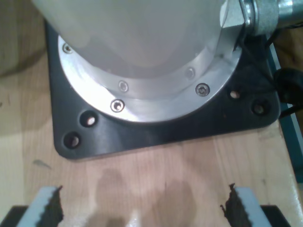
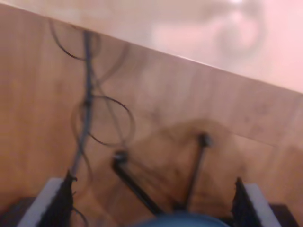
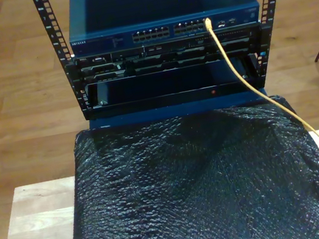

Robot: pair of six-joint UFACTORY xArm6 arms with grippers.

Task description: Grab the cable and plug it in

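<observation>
Cable (image 3: 245, 76) cut off at exterior view's bottom edge; second wrist view blurred.

Exterior view: high, set back, faces down across the black mat (image 3: 203, 192) toward the rack (image 3: 164, 38).
First wrist view: close, faces down past my first gripper (image 1: 142, 208) onto an arm base (image 1: 156, 90) on wood.
Second wrist view: blurred, close, over my second gripper (image 2: 151, 208), onto wood.

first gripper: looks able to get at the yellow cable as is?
Probably not without repositioning. My first gripper is open, facing a black base plate on the wood, while the cable runs from the switch down the exterior view's right.
</observation>
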